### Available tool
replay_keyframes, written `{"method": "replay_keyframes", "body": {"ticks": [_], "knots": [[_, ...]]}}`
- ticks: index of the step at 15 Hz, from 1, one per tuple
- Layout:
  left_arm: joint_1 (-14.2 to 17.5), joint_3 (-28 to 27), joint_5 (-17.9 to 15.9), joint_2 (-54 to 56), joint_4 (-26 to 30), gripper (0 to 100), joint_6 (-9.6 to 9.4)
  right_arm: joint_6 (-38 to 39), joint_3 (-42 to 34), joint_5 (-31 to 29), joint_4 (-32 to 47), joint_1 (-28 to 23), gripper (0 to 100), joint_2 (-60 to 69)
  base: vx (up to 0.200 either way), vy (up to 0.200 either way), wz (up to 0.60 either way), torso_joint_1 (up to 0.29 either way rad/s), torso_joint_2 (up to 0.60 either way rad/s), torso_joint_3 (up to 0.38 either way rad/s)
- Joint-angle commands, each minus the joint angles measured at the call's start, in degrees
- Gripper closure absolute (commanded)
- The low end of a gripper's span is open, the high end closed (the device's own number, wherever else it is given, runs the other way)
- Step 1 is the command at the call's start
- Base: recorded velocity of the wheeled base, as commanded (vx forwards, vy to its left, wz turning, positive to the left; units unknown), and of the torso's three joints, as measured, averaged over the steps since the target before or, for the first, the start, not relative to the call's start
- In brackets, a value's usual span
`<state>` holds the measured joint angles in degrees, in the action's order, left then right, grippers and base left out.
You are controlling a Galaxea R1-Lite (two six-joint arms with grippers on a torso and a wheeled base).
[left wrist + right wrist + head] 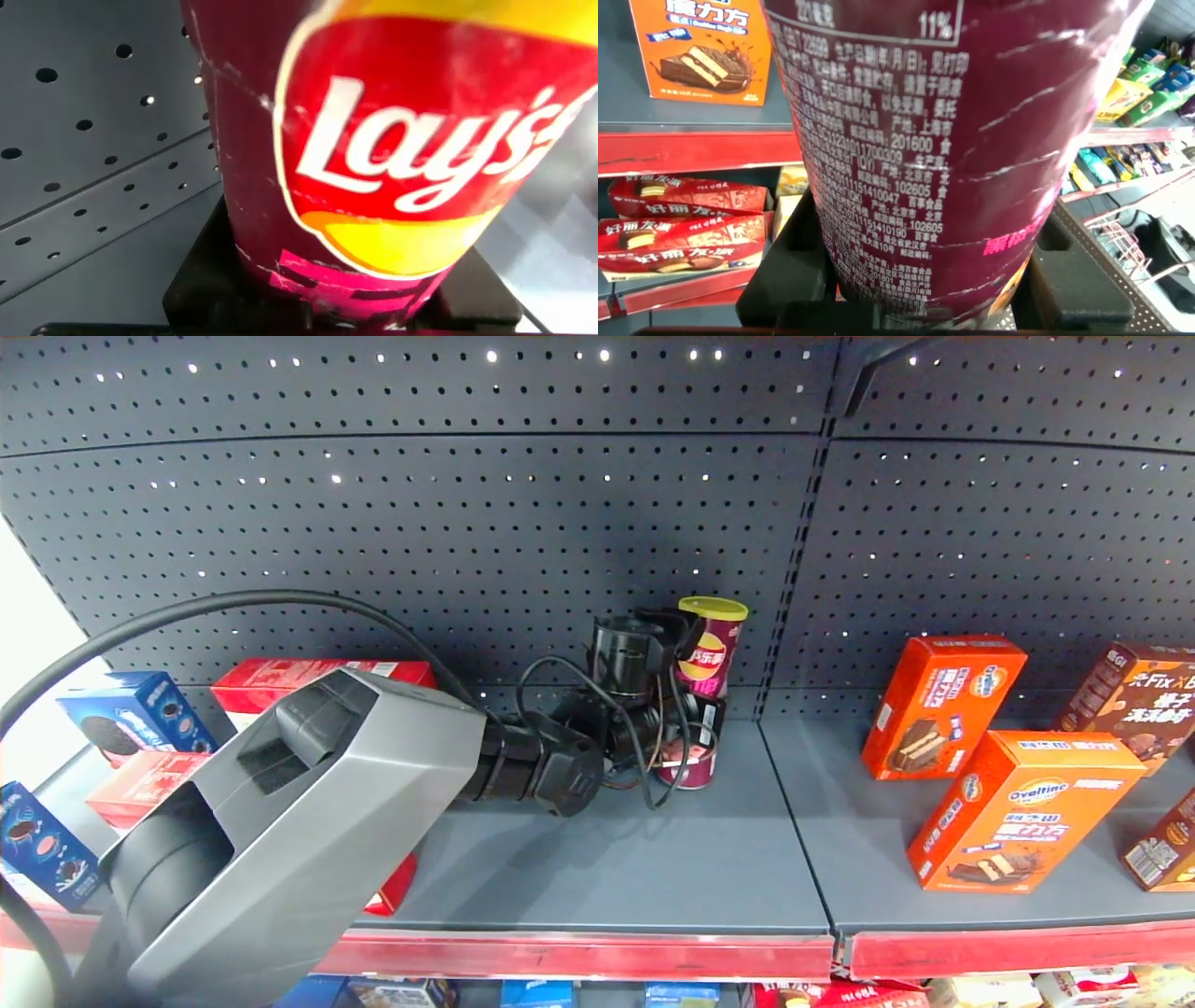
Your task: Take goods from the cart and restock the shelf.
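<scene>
Left hand (693,663) clasps an upright yellow-lidded purple crisp can (717,658) by the grey shelf's (607,859) back edge; right hand (934,301) clasps a second purple can (915,140).

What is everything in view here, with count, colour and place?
chip can: 1, maroon, yellow lid, upright at shelf's back, in left gripper
second chip can: 1, maroon, in right gripper
orange boxes: 2, orange, shelf's right bay
brown boxes: 2, brown, far right
blue boxes: 2, blue, shelf's left end
red boxes: 3, red, left side
shelf: 1, dark grey, red edge
left gripper: 1, black, shut on chip can
right gripper: 1, black, shut on second chip can
</scene>
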<state>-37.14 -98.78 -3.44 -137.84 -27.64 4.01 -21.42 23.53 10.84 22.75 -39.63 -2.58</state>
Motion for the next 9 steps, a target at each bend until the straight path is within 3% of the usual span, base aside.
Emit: {"method": "replay_keyframes", "body": {"ticks": [1, 6, 9], "knots": [[0.14, -0.01, 0.1, 0.91, -0.05, 100, 0.03, -0.03, 0.03, 0.06, 0.02, -0.01, 100, -0.05, 0.0, 0.0, 0.0, 0.0, 0.0, 0.0], [-0.12, 0.78, 0.89, 5.48, 0.21, 100, 0.03, 0.06, 0.91, 0.15, 0.02, 0.17, 100, -0.05, 0.0, 0.0, 0.0, 0.0, 0.0, 0.0], [-0.3, 5.7, 1.15, 10.92, 0.3, 100, 0.03, -0.03, 1.43, 0.15, -0.07, 0.08, 100, -0.05, 0.0, 0.0, 0.0, 0.0, 0.0, 0.0]]}}
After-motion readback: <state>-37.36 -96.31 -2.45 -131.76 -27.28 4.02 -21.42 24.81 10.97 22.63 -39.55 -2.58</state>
